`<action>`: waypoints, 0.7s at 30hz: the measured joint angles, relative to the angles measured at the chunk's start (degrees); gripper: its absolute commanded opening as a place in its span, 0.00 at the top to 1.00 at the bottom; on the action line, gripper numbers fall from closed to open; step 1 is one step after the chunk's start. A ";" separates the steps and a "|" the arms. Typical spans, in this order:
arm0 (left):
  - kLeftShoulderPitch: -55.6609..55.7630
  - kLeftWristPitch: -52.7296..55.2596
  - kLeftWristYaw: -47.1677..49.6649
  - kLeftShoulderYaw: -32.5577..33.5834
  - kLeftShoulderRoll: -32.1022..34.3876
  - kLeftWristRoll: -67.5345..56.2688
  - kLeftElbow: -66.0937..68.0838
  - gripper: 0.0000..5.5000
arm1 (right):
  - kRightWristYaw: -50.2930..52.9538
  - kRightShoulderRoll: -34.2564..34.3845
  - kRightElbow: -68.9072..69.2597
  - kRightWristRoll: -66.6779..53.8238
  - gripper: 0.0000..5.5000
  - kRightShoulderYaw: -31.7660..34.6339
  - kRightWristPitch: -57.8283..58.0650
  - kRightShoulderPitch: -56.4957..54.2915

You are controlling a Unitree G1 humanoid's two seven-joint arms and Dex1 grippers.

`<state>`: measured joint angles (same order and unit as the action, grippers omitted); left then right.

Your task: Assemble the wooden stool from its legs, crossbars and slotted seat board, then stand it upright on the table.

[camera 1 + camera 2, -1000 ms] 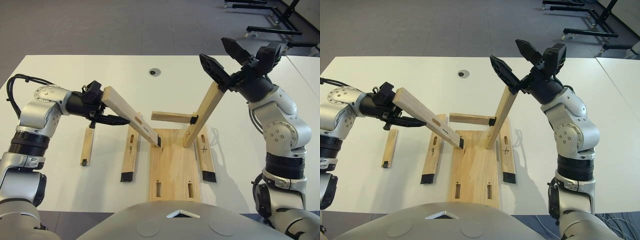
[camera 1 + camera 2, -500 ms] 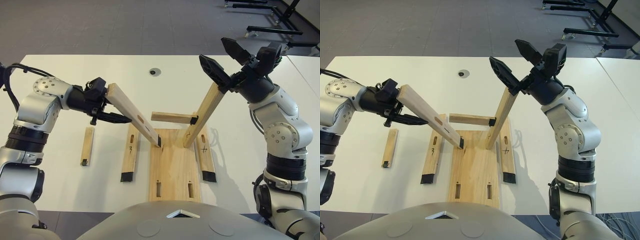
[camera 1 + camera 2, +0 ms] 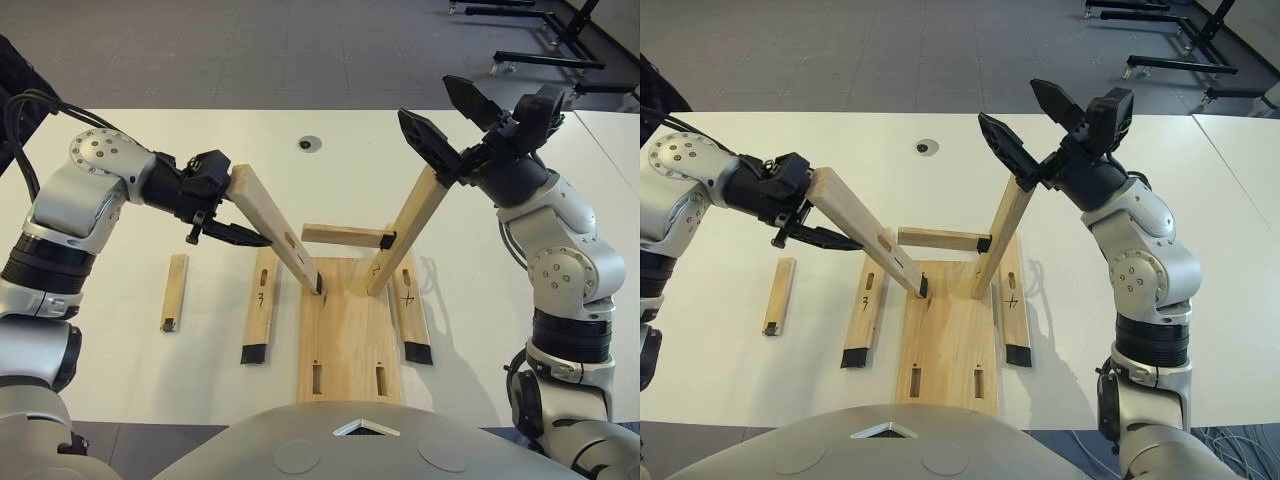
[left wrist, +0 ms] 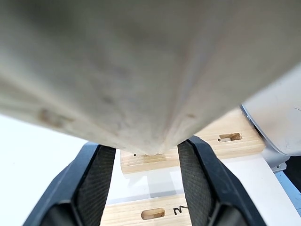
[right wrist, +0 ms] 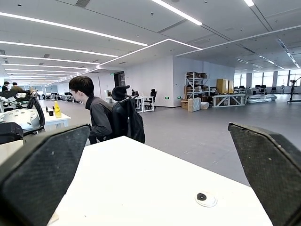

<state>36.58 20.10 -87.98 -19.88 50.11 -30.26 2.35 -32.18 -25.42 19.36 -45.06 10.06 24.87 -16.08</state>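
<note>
White table (image 3: 120, 370) | left fingers (image 3: 235, 238) clamped on leg (image 3: 272, 228) | right fingers (image 3: 425, 140) apart

Silver arms (image 3: 85, 195), black cables (image 3: 14, 120), black end effectors (image 3: 425, 96).

The seat board (image 3: 347, 330) lies on the table (image 3: 200, 150) at 6 o'clock. From its far end the left leg (image 3: 275, 229) leans toward 10, the right leg (image 3: 408, 230) toward 1, with a crossbar (image 3: 345, 236) jutting from it toward 9. Flat beside the board: third leg (image 3: 261, 307) at 8, fourth leg (image 3: 411, 310) at 4, short bar (image 3: 174, 292) beyond at 9.
</note>
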 measured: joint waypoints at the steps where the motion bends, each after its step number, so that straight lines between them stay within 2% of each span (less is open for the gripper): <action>1: 0.55 0.77 0.13 -0.39 0.12 0.01 -0.13 0.62 | 0.15 0.02 0.32 -0.09 0.02 0.02 0.00 0.18; 21: 4.90 3.16 2.95 -4.35 4.23 0.43 -8.16 0.62 | 1.36 1.11 1.81 -0.48 0.02 0.70 -0.09 2.06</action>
<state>41.47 23.26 -85.03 -24.22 54.34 -29.82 -5.81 -30.82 -24.31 21.16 -45.54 10.76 24.77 -14.01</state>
